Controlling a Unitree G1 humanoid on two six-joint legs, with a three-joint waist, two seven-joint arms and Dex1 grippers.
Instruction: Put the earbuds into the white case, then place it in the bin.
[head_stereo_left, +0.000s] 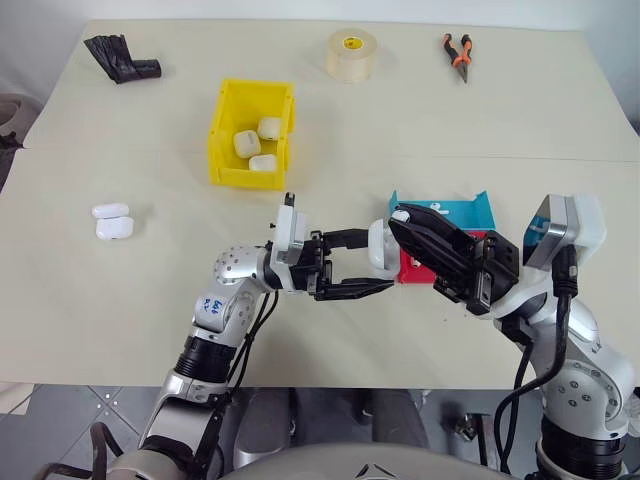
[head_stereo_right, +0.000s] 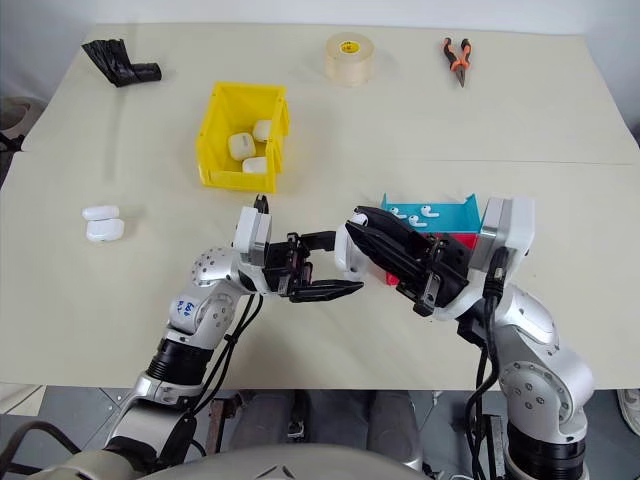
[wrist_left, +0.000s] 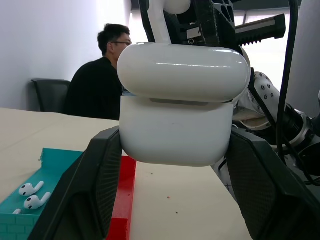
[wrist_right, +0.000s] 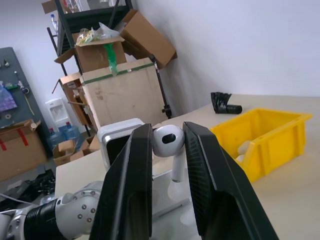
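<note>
Right wrist view — right fingers pinch earbud; left fingers clamp white case — lid seemingly ajar, interior hidden.

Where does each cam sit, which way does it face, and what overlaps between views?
Left eye: on the head, looking forward and down over the table; both arms show, left gripper holding the white case.
Right eye: same head, same scene; right gripper at the case.
Left wrist: looks along its own fingers at the case, blue tray and a seated person beyond.
Right wrist: looks along its fingers pinching an earbud, yellow bin behind.
Shared: the case appears in all views.
</note>
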